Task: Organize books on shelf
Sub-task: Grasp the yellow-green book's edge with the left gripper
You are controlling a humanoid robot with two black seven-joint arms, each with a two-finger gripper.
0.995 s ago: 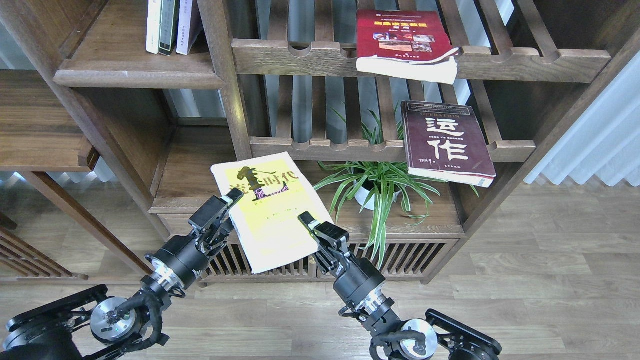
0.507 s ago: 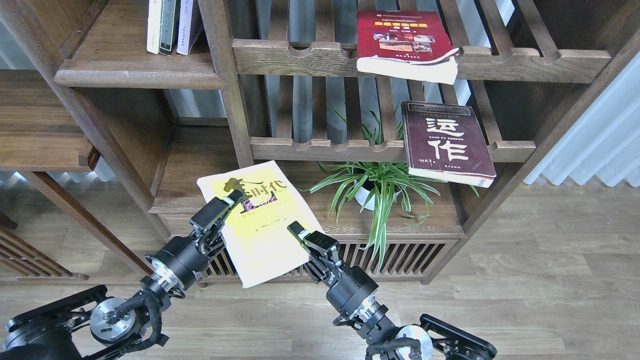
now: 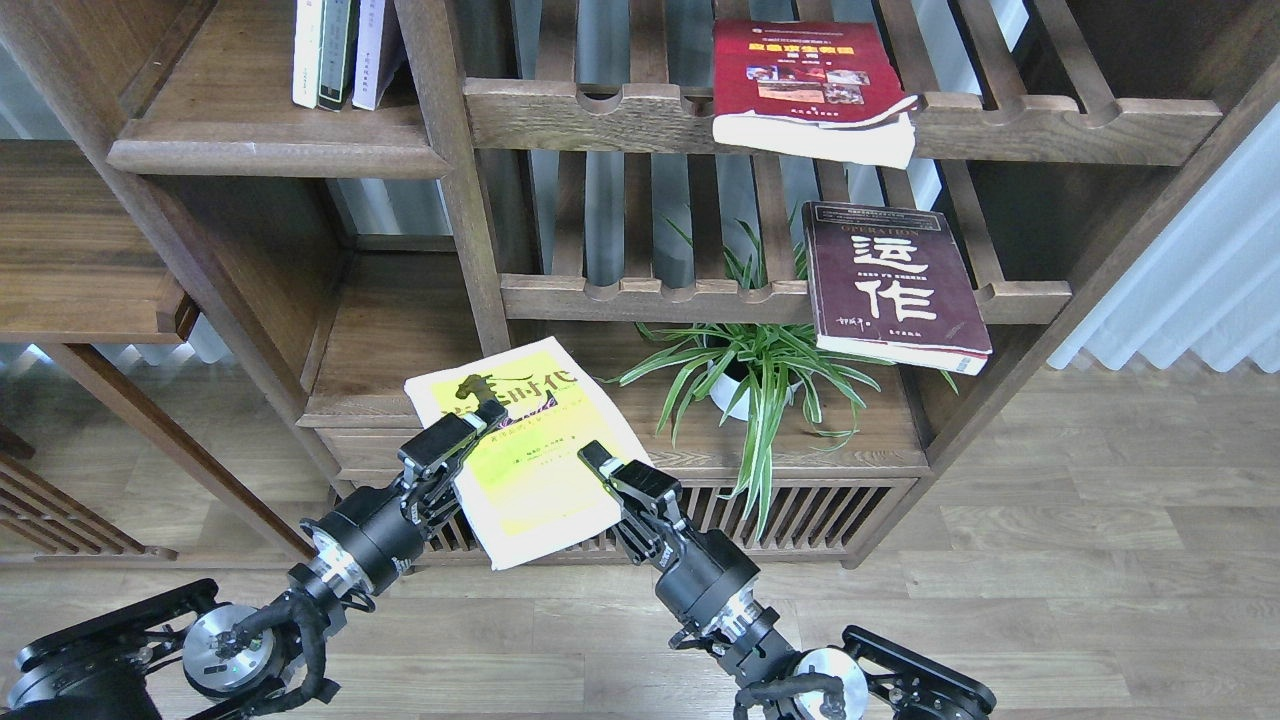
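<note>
The yellow-green book [image 3: 525, 455] with a dark Chinese title is held tilted in the air in front of the low cabinet. My left gripper [image 3: 468, 428] is shut on its left edge. My right gripper [image 3: 603, 467] is shut on its right edge. The dark maroon book [image 3: 890, 285] lies flat on the lower slatted rack at the right. The red book [image 3: 805, 85] lies flat on the upper slatted rack. The solid dark-brown shelf [image 3: 270, 155] is at the upper left, well above both grippers, with three upright books [image 3: 338, 50] at its back.
A potted spider plant [image 3: 750, 375] stands on the low cabinet top [image 3: 860, 450], just right of the held book. A second solid board [image 3: 395, 340] lies behind the book at the left. A thick upright post [image 3: 455, 170] separates the solid shelves from the slatted racks.
The yellow-green book has moved down and to the left with my right gripper and now lies flatter. The maroon and red books have not moved.
</note>
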